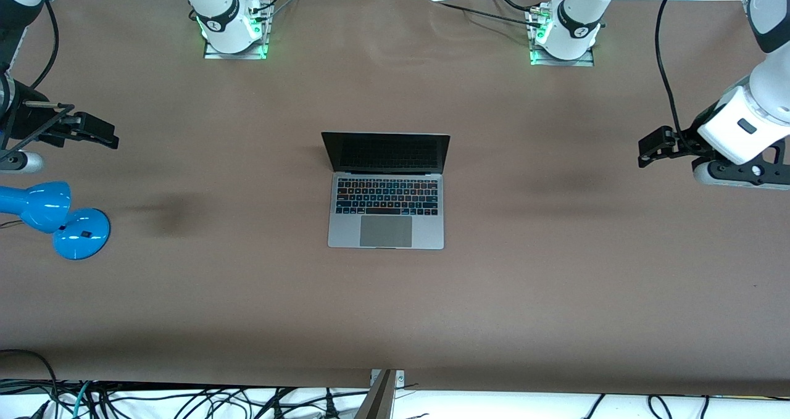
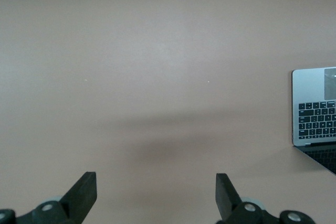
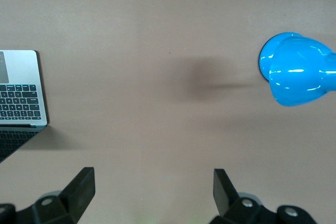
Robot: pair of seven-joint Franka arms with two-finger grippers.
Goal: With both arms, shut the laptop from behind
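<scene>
Both grippers, left gripper (image 1: 645, 149) and right gripper (image 1: 106, 134), hang spread wide over table ends; laptop (image 1: 386, 190) stands open.

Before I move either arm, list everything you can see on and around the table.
laptop: one, silver-grey with black keys, open, mid-table.
desk lamp: one, bright blue, at the right arm's end of the table.
table: one, brown surface.
cables: a black tangle along the table edge nearest the front camera.
left pincer: black, open, over bare table at the left arm's end, moving.
right pincer: black, open, over bare table above the desk lamp's end, waiting.
</scene>
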